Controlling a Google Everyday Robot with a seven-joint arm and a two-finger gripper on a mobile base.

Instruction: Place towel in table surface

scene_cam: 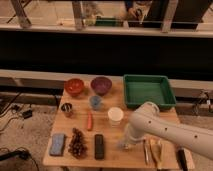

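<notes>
The light tan table surface (107,131) fills the middle of the camera view. My white arm reaches in from the lower right. Its gripper (124,144) points down, low over the front centre of the table, just right of a black bar (99,146) and below a white cup (115,115). The arm hides most of the gripper. A small pale patch shows at its tip; I cannot tell if this is the towel. No towel shows clearly anywhere else.
A blue sponge-like pad (57,144) and a dark grape cluster (77,142) lie front left. Further back are an orange carrot-like piece (90,120), metal cup (67,108), blue cup (95,102), red bowl (74,86), purple bowl (101,85) and green tray (148,91). Utensils (152,150) lie front right.
</notes>
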